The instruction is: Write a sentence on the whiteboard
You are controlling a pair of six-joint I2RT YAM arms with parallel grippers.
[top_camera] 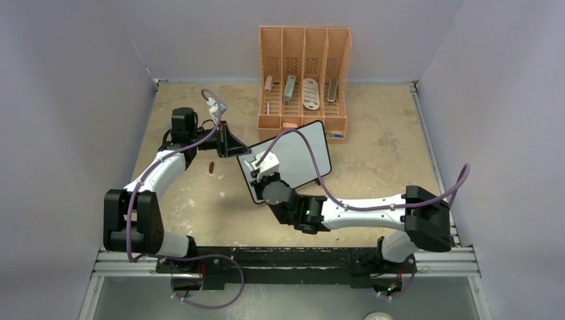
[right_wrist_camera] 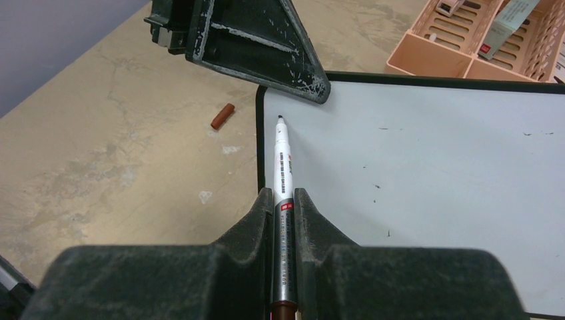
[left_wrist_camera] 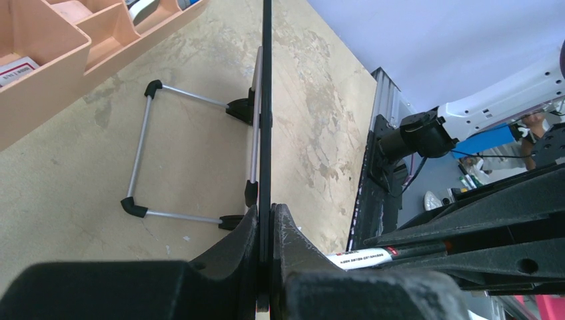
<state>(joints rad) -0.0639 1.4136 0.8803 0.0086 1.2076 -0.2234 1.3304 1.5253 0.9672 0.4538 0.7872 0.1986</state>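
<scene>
Left hand (left_wrist_camera: pixel 266 213) is pinching the black-framed whiteboard (right_wrist_camera: pixel 433 173); right hand (right_wrist_camera: pixel 284 200), gripping a white marker (right_wrist_camera: pixel 282 163), should be pressing lightly.

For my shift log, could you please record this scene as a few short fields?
left gripper: shut on the edge of the whiteboard
right gripper: shut on the marker, uncapped
marker tip: over the board's corner beside the left gripper; contact unclear
board surface: no writing, only tiny specks
cap: on the table, left of the board
organizer: behind the board
</scene>
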